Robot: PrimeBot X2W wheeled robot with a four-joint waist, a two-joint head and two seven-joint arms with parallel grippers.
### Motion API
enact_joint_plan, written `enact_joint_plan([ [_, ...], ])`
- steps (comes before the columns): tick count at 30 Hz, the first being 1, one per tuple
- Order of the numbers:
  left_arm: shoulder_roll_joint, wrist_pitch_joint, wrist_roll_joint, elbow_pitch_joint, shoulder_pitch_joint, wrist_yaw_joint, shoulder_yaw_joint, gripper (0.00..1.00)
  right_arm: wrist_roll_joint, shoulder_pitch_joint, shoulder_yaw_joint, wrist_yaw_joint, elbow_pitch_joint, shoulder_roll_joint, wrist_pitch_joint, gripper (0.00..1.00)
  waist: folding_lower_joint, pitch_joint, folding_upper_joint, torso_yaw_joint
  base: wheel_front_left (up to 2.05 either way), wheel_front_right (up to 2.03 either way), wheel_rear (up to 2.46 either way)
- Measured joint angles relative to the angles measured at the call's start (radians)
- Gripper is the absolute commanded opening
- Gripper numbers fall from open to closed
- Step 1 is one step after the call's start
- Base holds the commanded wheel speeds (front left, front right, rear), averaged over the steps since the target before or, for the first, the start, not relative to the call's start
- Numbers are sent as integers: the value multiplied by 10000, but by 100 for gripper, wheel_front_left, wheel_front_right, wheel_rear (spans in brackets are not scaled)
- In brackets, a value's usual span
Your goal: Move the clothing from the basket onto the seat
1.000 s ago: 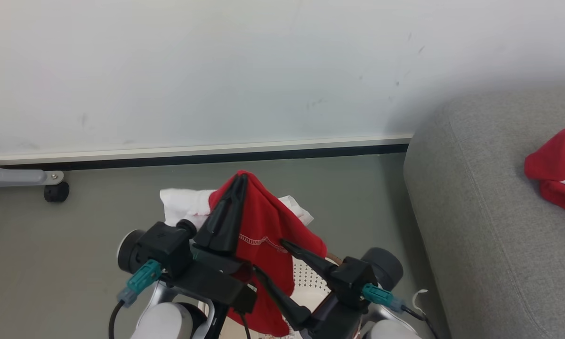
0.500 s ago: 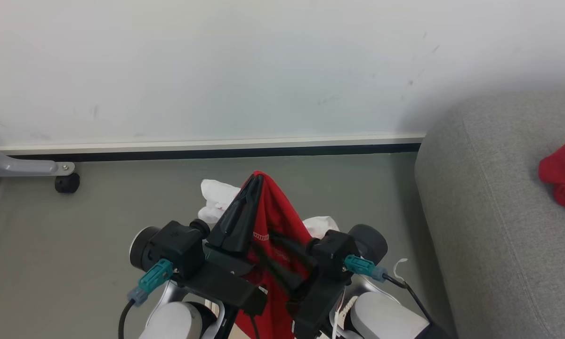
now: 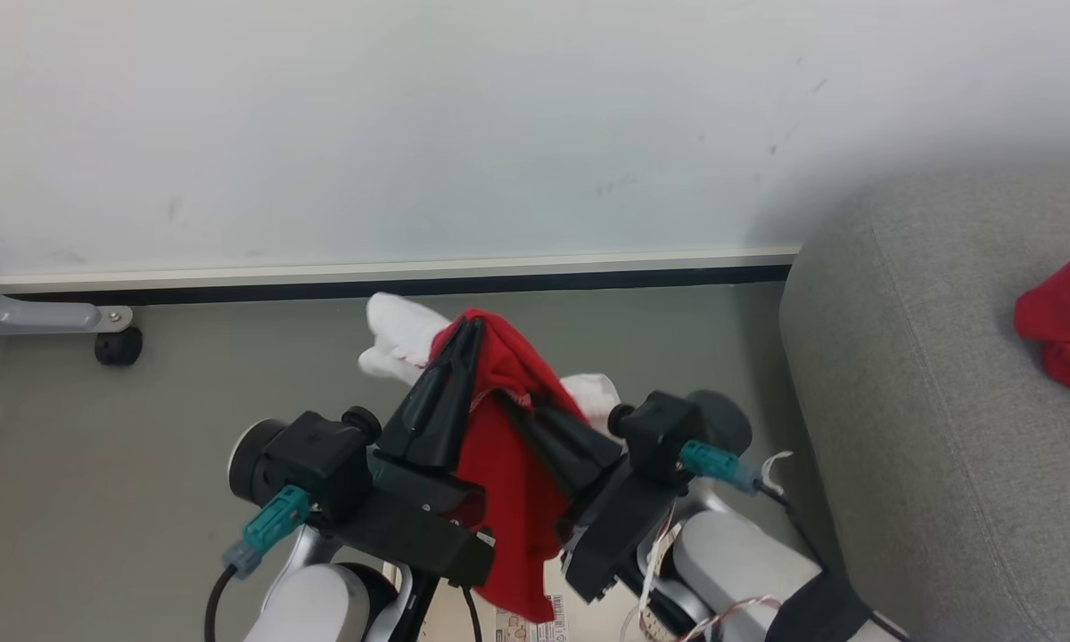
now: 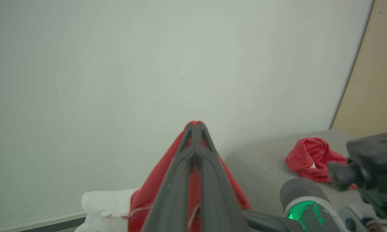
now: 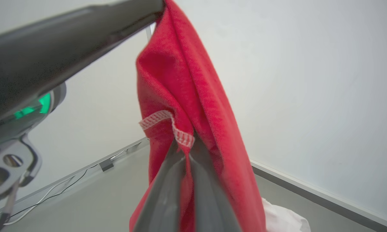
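- While it hangs from my left gripper point(image 3: 473, 328), the red garment point(image 3: 499, 490) runs its long axis from 12 o'clock down to 6 o'clock in the head view, with the peak on top and the loose hem below.
- A white-stitched edge crosses the folds partway down, as the right wrist view shows.
- A white piece point(image 3: 392, 334) sticks out behind the peak toward 10 o'clock, and more white shows at 4 o'clock of it.
- At 3 o'clock in the head view stands the grey sofa point(image 3: 901, 401). On its seat, at the far right edge, lies a second red garment point(image 3: 1065, 316), bunched up with a little white showing.
- The fingers of my left gripper are pressed together, clamped on the very top of the red garment. The cloth spills out on both sides of them in the left wrist view.
- My right gripper point(image 3: 513, 401) comes in from 4 o'clock and has its fingers closed on a fold of the same garment, just below the left tips and beside the stitched edge.
- Both grips hold the cloth up above the grey floor point(image 3: 143, 464).
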Motion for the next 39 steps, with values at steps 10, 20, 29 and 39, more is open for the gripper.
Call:
enact_joint_plan([
  [10,153,-25,140,-150,18,56,-61,100,0,-518,-901,-86,725,-113,-328,0,0,112,0,-253,0,0,0],
  [20,443,153,376,-228,458,-33,-397,100,0,-1071,-1549,-174,1181,-685,-474,0,-1,288,0,-479,0,0,0],
  [29,650,295,562,-198,844,-190,-849,100,0,-1588,-2150,-249,1480,-1246,-523,0,-1,488,0,-758,0,0,0],
  [39,796,430,851,-190,991,-309,-1126,100,0,-1929,-2685,-351,1567,-1730,-600,0,-1,770,0,-1273,0,0,0],
])
